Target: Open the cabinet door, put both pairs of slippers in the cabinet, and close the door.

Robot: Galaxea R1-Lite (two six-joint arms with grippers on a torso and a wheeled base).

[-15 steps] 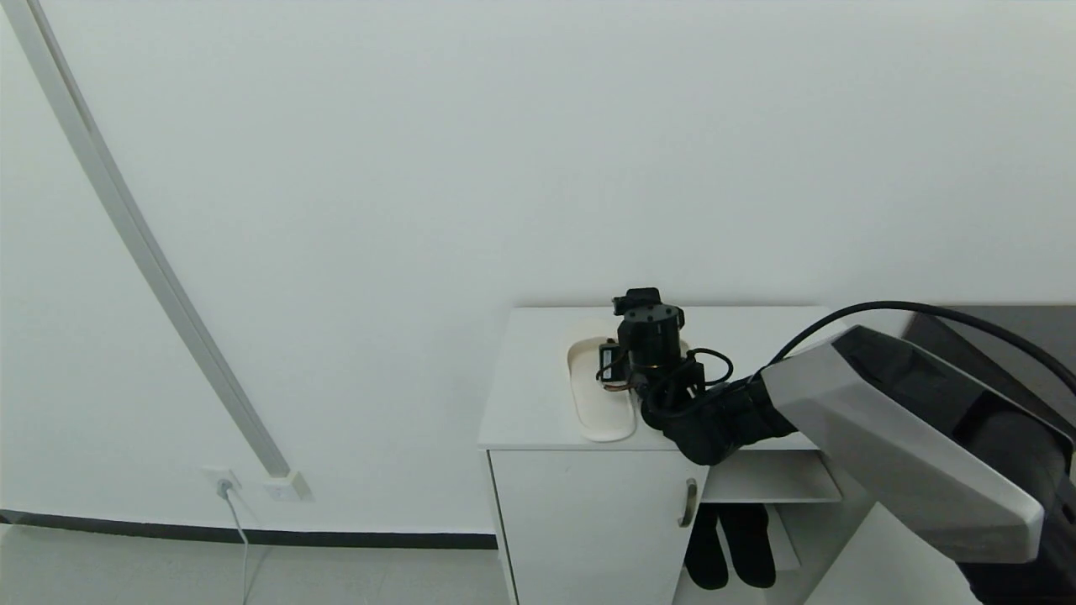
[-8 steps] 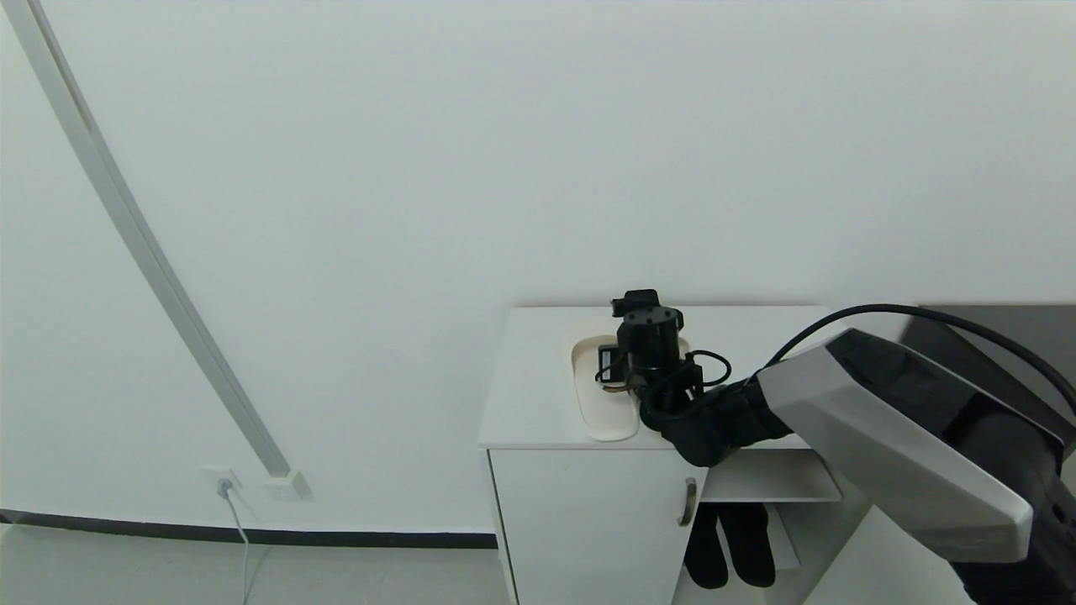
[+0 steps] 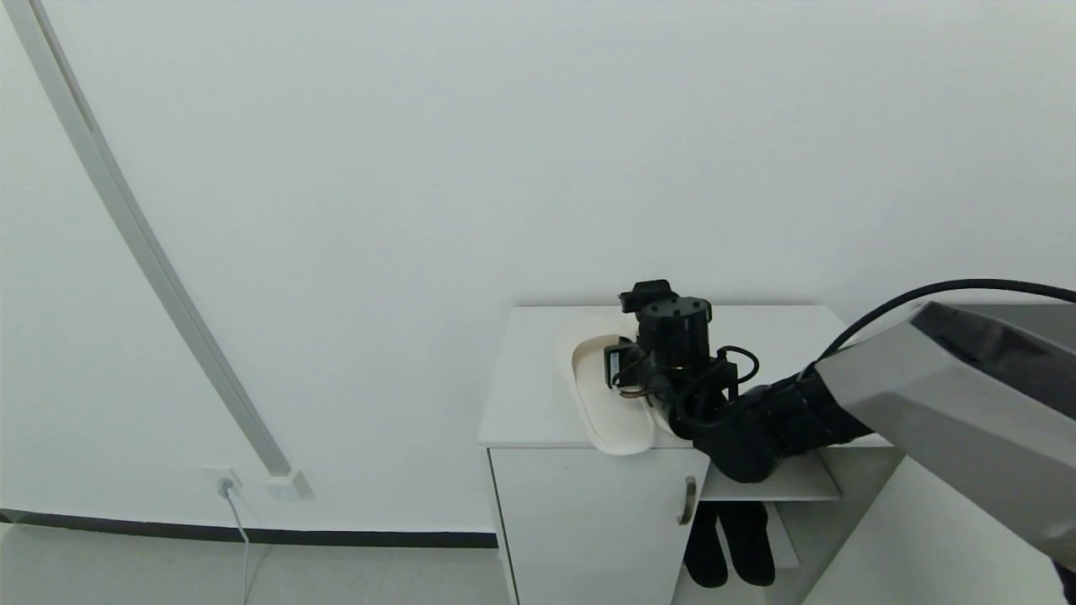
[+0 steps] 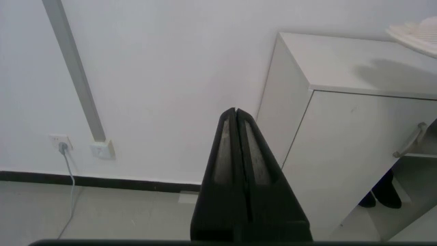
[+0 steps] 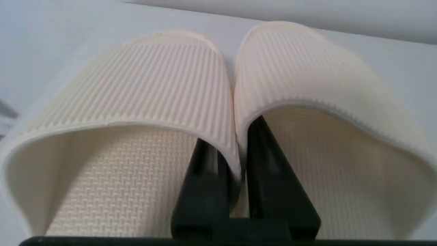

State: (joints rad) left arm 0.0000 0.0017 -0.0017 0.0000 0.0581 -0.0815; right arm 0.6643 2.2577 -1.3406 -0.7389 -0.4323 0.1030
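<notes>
right gripper point(image 5: 231, 147): pinches both cream slippers point(image 5: 157, 89) by their inner sides | slippers: lifted just above cabinet top point(image 3: 538, 395) | tip: squeeze tight, lift level | left gripper point(image 4: 236, 137): closed, empty

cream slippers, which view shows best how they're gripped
Right wrist view: the cream slippers lie side by side, the right gripper pinching their adjoining walls. In the head view its arm hides part of them just above the cabinet; the left wrist view catches an edge.

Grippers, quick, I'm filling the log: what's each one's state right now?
Left gripper: shut, empty.
Right gripper: shut on the cream slippers.
</notes>
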